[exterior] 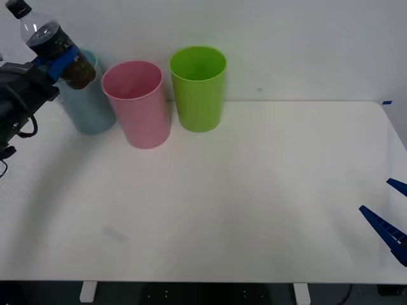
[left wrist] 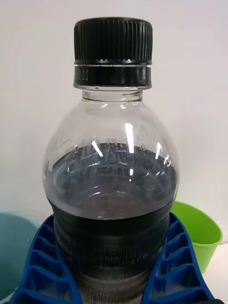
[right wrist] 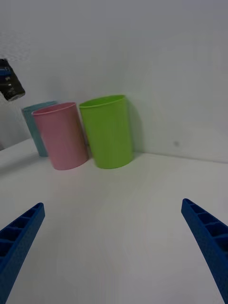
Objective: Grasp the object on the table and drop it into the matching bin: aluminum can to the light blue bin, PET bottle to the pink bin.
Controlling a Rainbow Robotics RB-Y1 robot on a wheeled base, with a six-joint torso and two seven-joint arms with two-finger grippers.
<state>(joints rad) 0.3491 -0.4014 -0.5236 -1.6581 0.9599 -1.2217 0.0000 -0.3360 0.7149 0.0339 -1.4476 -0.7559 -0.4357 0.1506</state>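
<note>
My left gripper [exterior: 60, 62] is shut on the PET bottle [exterior: 54, 46], a clear bottle with a black cap and dark contents, held tilted in the air above the light blue bin [exterior: 89, 105] at the table's far left. The left wrist view has the PET bottle [left wrist: 113, 190] close up between the blue fingers [left wrist: 42, 266]. The pink bin [exterior: 137, 105] stands just right of the blue one. My right gripper [exterior: 391, 213] hangs open low at the table's right edge, and its wrist view faces the pink bin [right wrist: 61, 137] and light blue bin [right wrist: 39, 128].
A lime green bin [exterior: 198, 88] stands right of the pink one against the white wall. The white table [exterior: 254, 203] stretches bare between the bins and the right gripper.
</note>
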